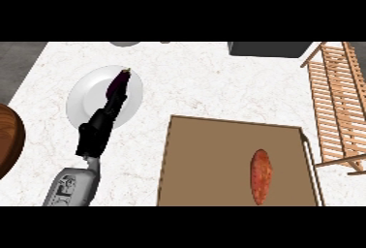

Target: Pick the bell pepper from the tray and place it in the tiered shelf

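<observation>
Head view, pepper: the red-orange pepper [261, 176] lies on my brown tray [207, 164], toward its right side, untouched.
Tray: sits on the white counter [214, 82] at the lower middle.
Shelf: the wooden slatted shelf [336, 97] stands just right of the tray.
Left hand: my left hand [107, 114] stretches over the white plate [82, 97], fingers straight, holding nothing; a dark purple thing [121, 80] at the fingertips may be an eggplant, hard to tell.
Bowl: a brown bowl [8, 140] shows at the left edge.
</observation>
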Robot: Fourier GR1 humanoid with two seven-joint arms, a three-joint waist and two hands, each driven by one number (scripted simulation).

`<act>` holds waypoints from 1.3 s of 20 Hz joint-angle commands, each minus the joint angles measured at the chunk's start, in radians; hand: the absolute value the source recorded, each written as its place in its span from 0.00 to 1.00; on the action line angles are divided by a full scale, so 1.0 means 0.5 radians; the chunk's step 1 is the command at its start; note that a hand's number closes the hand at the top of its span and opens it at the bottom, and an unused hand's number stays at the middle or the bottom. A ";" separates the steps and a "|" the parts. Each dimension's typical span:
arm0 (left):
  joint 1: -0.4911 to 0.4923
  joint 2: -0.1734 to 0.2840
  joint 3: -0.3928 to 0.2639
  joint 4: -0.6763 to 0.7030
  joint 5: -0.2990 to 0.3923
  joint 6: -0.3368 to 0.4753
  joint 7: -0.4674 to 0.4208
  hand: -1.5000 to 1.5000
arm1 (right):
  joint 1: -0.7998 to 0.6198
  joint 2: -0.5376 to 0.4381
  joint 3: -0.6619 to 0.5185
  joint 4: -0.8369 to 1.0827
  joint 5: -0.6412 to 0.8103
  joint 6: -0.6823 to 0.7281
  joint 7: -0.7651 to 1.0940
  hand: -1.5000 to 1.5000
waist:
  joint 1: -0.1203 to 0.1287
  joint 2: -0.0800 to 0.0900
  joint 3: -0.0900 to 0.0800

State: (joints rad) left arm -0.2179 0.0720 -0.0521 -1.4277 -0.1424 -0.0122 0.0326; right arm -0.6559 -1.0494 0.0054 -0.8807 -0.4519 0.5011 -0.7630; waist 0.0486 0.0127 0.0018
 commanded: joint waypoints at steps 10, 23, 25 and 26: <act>0.031 0.008 0.010 -0.019 0.010 -0.030 -0.040 0.50 | -0.525 0.097 0.081 0.843 0.525 0.018 -0.276 0.00 | 0.010 0.010 0.001; 0.032 0.008 0.030 0.028 -0.009 -0.004 -0.058 0.50 | -0.647 0.016 0.009 0.881 0.294 0.651 0.009 0.00 | -0.038 -0.001 0.001; 0.038 0.033 0.022 -0.067 0.015 -0.048 0.012 0.50 | -0.737 0.033 -0.041 0.963 0.225 0.655 0.193 0.00 | -0.007 -0.001 0.001; 0.012 0.030 0.056 0.011 0.021 -0.032 -0.022 0.50 | -0.762 0.049 -0.077 1.006 0.183 0.653 0.247 0.00 | -0.011 0.007 0.001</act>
State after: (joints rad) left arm -0.1987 0.0777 -0.0427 -1.4343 -0.1401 -0.0255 0.0207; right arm -0.9999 -1.0261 0.0039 -0.4391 -0.3110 0.6345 -0.6036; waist 0.0436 0.0147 0.0025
